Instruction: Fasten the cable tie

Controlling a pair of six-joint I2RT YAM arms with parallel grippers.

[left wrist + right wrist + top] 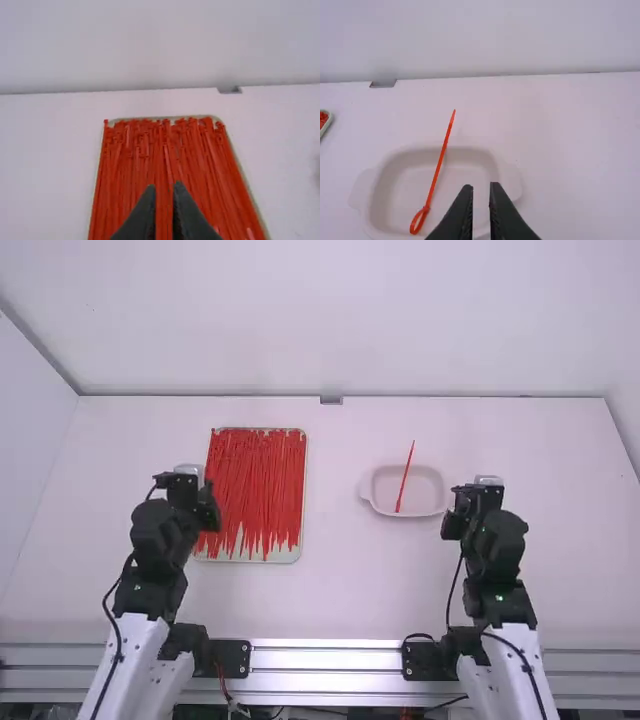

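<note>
A tray (pixel 298 436) left of the table's middle holds a thick layer of loose red cable ties (pixel 255 490), also seen close up as red cable ties (pixel 165 165). My left gripper (pixel 163 192) hovers over the near part of that pile, fingers nearly together with nothing held; from above it is the left gripper (pixel 205 512). A white dish (pixel 430 502) to the right holds one red cable tie (pixel 436 175) closed into a small loop, its tail sticking over the far rim. My right gripper (pixel 479 192) hovers nearly shut just right of the dish, the right gripper (pixel 462 512).
The white table (pixel 340 570) has a small grey bracket (pixel 331 398) at its far edge against the wall. An aluminium rail (pixel 320 652) runs along the near edge between the arm bases. Open table surface lies between tray and dish.
</note>
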